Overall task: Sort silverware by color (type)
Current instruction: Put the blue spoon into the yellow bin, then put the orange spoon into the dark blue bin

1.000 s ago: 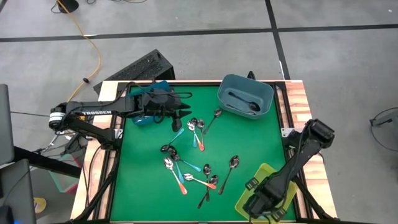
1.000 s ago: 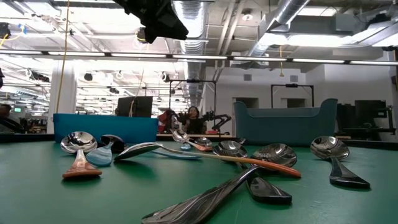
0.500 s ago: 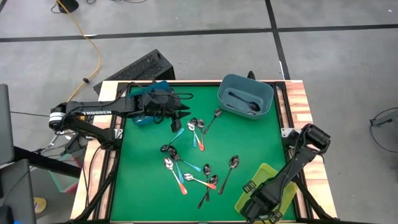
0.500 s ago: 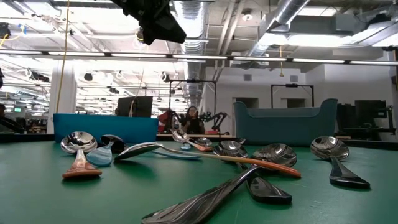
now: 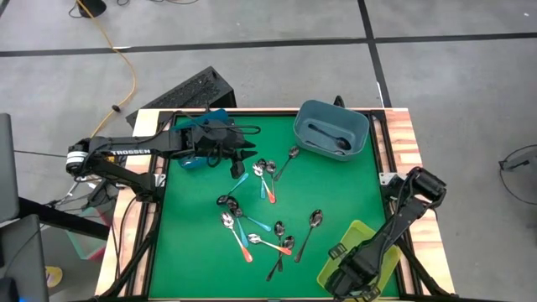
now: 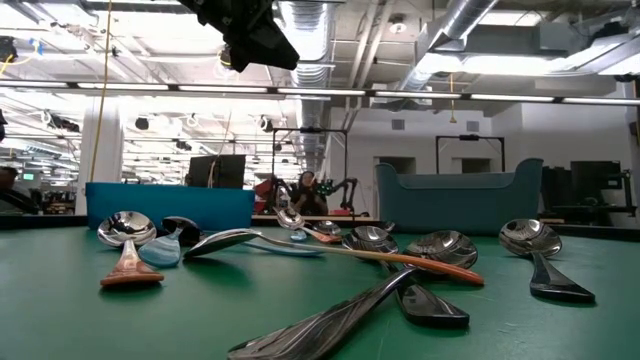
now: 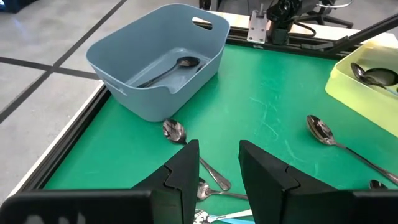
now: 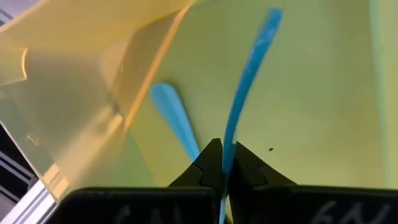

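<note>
Left side first: the left pincer (image 5: pixel 242 156) hovers over the far-left part of the green counter (image 5: pixel 336 193), right beside a blue bin (image 5: pixel 189 155). Its fingers are parted with a clear gap and nothing's in them.

Middle of the counter is the silverware (image 5: pixel 256 210), a loose scatter of spoons with orange-red, light blue and dark handles, some crossing each other. At the far side sits a grey-blue bin (image 5: pixel 331 132) with a dark spoon (image 5: pixel 334 139) lying inside.

Right-near corner: the right pincer (image 8: pixel 222 163) is down inside the yellow-green bin (image 5: pixel 357 236), fingers nearly together around a light blue spoon handle (image 8: pixel 249 74). A second blue handle (image 8: pixel 174 115) lies on the bin floor just beside it.
</note>
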Motion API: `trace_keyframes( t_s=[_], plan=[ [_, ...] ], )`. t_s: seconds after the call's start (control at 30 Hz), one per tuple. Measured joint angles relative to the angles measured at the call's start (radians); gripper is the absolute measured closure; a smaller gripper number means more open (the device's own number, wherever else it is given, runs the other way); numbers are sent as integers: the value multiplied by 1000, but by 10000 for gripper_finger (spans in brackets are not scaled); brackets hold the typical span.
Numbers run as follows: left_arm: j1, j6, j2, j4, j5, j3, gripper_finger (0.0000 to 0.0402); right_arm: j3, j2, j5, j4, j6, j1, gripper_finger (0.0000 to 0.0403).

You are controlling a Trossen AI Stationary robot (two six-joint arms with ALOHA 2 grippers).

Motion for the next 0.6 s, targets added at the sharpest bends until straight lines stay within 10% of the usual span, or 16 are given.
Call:
trace_keyframes(
  t_s=[0.6],
  plan=[
    [0,0,0,0,0,0,303,0,0,-7,0,131,-1,288]
  ],
)
